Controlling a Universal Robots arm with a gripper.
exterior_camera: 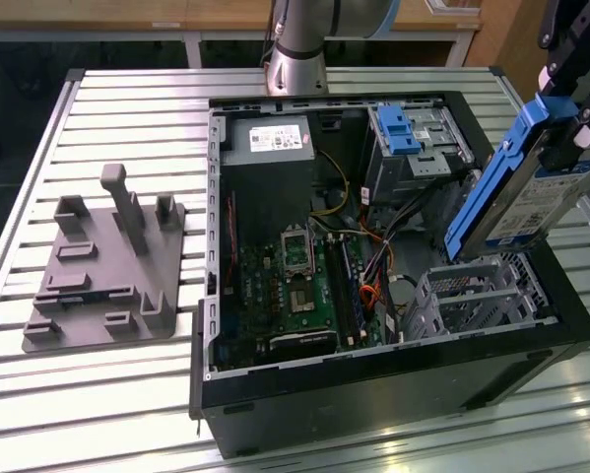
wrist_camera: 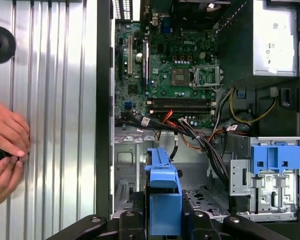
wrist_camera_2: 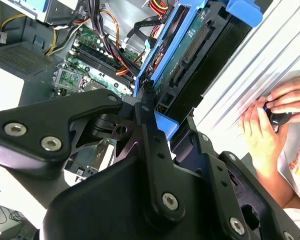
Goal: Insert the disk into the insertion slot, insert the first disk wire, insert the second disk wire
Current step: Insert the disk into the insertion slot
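In the exterior view my gripper (exterior_camera: 562,123) is shut on the disk (exterior_camera: 531,202), a silver drive with a white label in a bright blue caddy. It hangs tilted, its lower end just above the insertion slot (exterior_camera: 472,296), a perforated silver cage in the near corner of the open computer case on the exterior view's right. In both wrist views the blue caddy (wrist_camera_2: 182,55) (wrist_camera: 164,200) sticks out between the black fingers (wrist_camera: 127,222), and the inside of the case lies beyond it. Orange and black cables (exterior_camera: 373,281) lie loose beside the cage; which ones are the disk wires I cannot tell.
A taller grey bay with a blue clip (exterior_camera: 405,128) stands behind the cage. The motherboard (exterior_camera: 285,286) and power supply (exterior_camera: 270,138) take up the case's other side. A grey fixture plate (exterior_camera: 107,266) lies on the slatted table. A person's hands (wrist_camera: 4,145) rest beside the case.
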